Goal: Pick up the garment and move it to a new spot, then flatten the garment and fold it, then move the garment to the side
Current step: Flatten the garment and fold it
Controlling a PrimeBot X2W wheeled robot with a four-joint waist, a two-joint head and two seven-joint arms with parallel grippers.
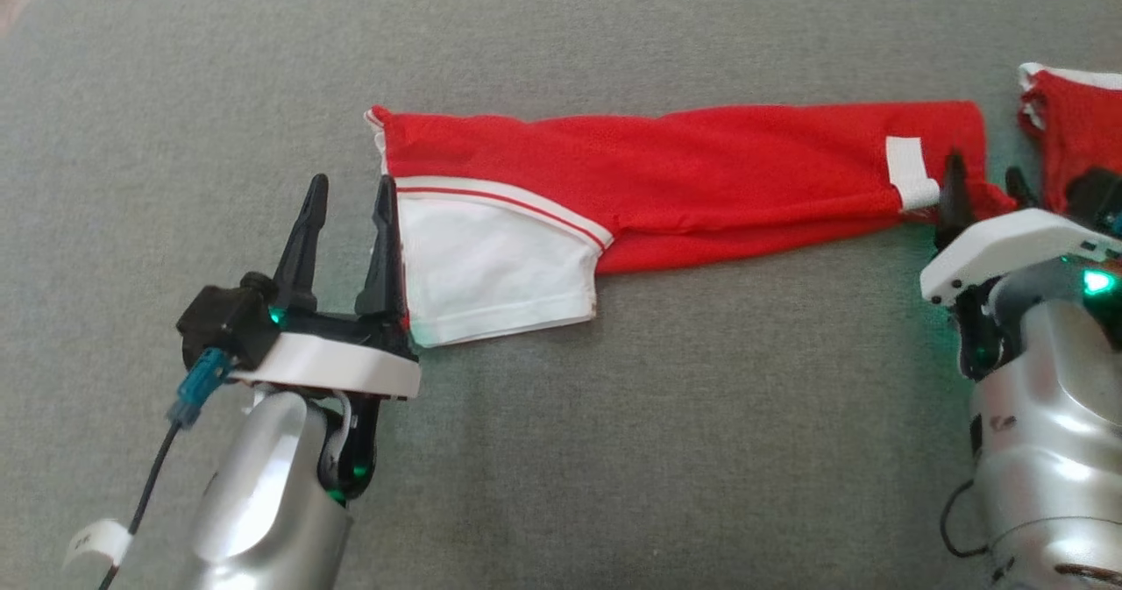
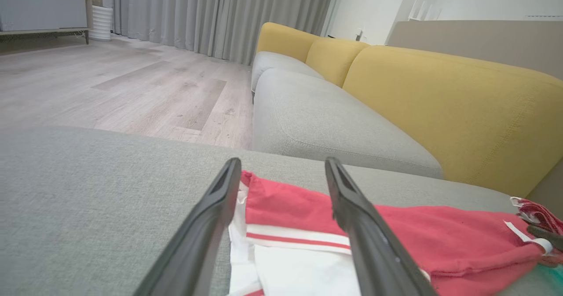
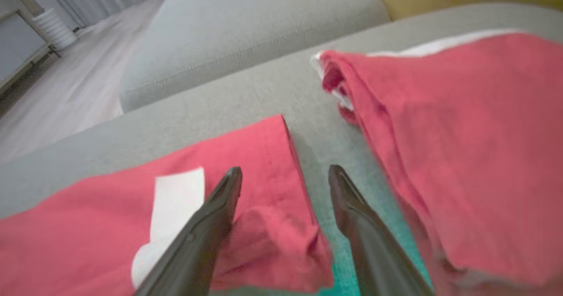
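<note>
The left arm (image 1: 263, 494) and right arm (image 1: 1043, 432) are silver, each with a white collar (image 1: 337, 369) and black pointed fingers (image 1: 302, 235). The left one has a blue plug (image 1: 197, 384), a black cable (image 1: 147, 489) and a white tag (image 1: 95, 544). Green lights (image 1: 1096, 281) glow.

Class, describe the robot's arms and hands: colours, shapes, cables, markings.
Both forearms are glossy silver with white wrist collars and green lights. The left hand and right hand each have two long tapering black fingers. The left wrist carries a blue plug, black cable and white tag.
</note>
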